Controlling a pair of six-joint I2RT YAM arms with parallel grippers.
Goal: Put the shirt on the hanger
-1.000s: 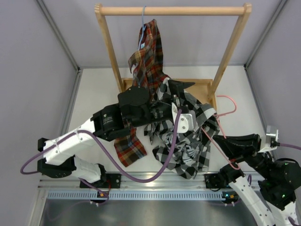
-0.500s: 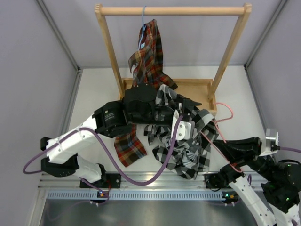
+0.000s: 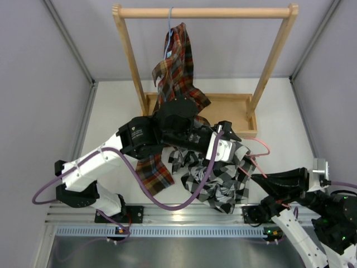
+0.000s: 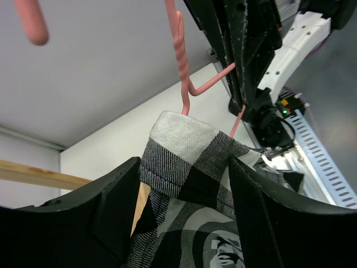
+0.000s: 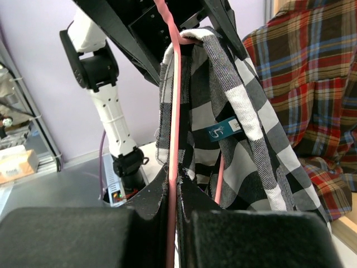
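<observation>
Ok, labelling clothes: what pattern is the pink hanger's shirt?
The shirt is black-and-white check; right wrist view.

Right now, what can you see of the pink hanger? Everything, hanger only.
The hanger is thin pink wire, seemingly coated, with a twisted neck and a curved hook. The right claw is shut on one straight run of it. Its neck sticks out of the collar of the black-and-white checked shirt, and part of its frame runs inside the fabric, mostly hidden.

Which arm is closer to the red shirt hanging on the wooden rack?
Left. The left tool is closing on the checked shirt close beside the red shirt; the right tool grips the pink hanger farther right.
</observation>
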